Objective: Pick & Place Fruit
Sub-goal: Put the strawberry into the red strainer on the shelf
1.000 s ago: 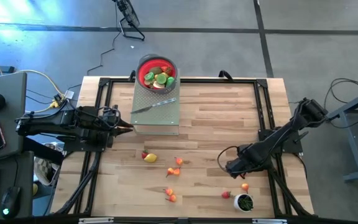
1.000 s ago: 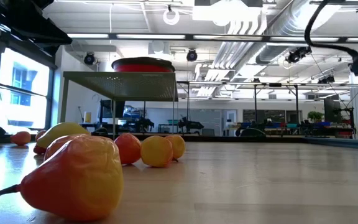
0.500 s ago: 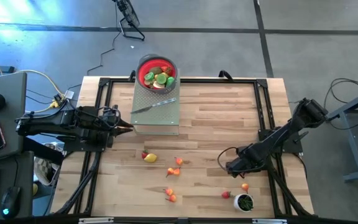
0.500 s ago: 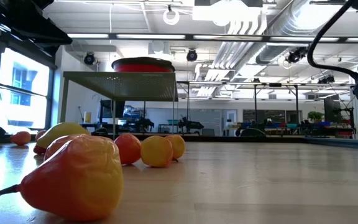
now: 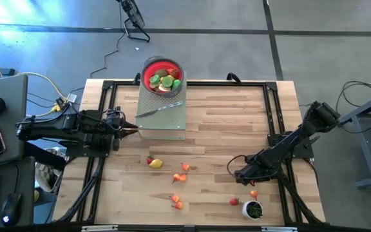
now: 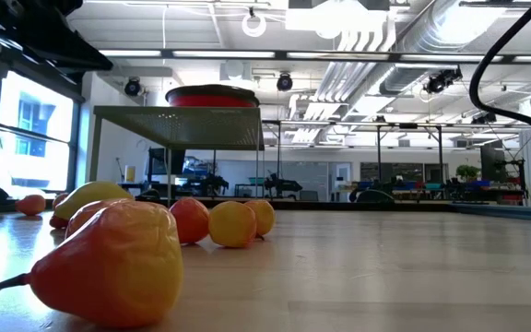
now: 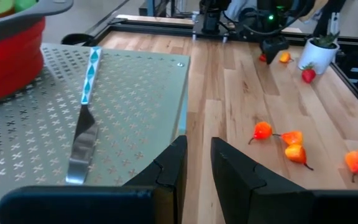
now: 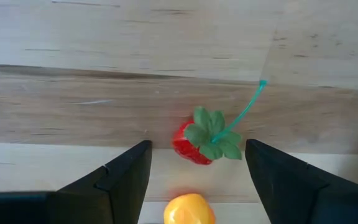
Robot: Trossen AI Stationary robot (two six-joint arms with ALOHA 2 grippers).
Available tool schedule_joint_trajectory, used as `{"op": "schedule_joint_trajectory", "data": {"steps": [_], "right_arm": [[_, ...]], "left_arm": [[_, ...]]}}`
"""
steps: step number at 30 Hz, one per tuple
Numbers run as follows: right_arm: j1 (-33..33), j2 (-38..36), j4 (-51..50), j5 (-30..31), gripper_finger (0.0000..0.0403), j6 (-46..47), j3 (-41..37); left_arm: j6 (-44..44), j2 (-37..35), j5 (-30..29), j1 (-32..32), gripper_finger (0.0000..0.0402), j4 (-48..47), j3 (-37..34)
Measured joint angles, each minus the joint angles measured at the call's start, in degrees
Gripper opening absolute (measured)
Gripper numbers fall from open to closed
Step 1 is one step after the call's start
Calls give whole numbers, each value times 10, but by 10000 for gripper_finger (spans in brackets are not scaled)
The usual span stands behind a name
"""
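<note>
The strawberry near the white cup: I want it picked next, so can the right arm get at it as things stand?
Probably yes. The right gripper hangs over the strawberry with its fingers spread either side, a small orange fruit close by.

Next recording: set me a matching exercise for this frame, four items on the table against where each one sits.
Items
1. red round bowl
2. silver knife with a patterned handle
3. small white cup with green contents
4. red toy strawberry with green leaves

Places
A. lying flat on the perforated metal platform
B. on the wood between the right gripper's open fingers
C. at the table's far edge, holding green and orange fruit pieces
D. near the table's front right corner

Pairs: 1-C, 2-A, 3-D, 4-B
</note>
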Motion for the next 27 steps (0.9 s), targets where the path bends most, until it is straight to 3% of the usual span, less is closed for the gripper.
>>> {"op": "schedule_joint_trajectory", "data": {"steps": [7, 16, 27], "right_arm": [[0, 0, -1, 12, 249, -8, 0], [6, 0, 0, 27, 202, -77, 0], [31, 0, 8, 42, 149, -75, 0]], "left_arm": [[4, 0, -8, 0, 67, 0, 0], [4, 0, -9, 0, 67, 0, 0], [3, 0, -10, 0, 67, 0, 0]]}}
